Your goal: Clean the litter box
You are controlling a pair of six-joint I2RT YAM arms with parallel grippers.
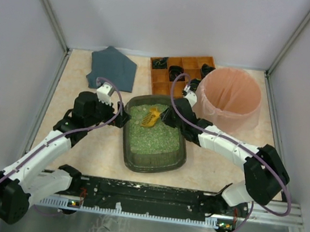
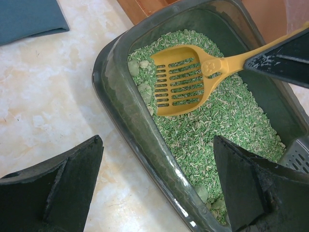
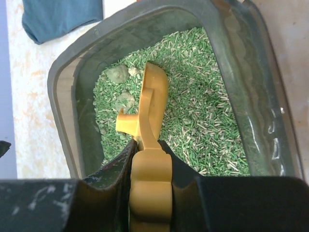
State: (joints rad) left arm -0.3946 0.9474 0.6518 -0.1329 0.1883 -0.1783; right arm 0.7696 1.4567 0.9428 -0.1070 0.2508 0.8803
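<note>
- Top external view: high above, on the near side of the dark grey-green rectangular plastic litter box (image 1: pixel 151 166), facing down.
- Left wrist: close over its left rim.
- Right wrist: close over its middle; all share it.

One each: litter box (image 1: pixel 151 163), scoop (image 1: pixel 151 117), bin (image 1: pixel 229 123), wooden tray (image 1: pixel 157 88), cloth (image 1: pixel 113 67); two hands: left hand (image 1: pixel 120 118), right hand (image 1: pixel 167 117).

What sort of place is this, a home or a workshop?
Probably a robotics test booth, not a home: plain grey walls box in a small table, two robot arms are bolted along its near edge, and a litter box, yellow scoop and pink bin serve as props.
</note>
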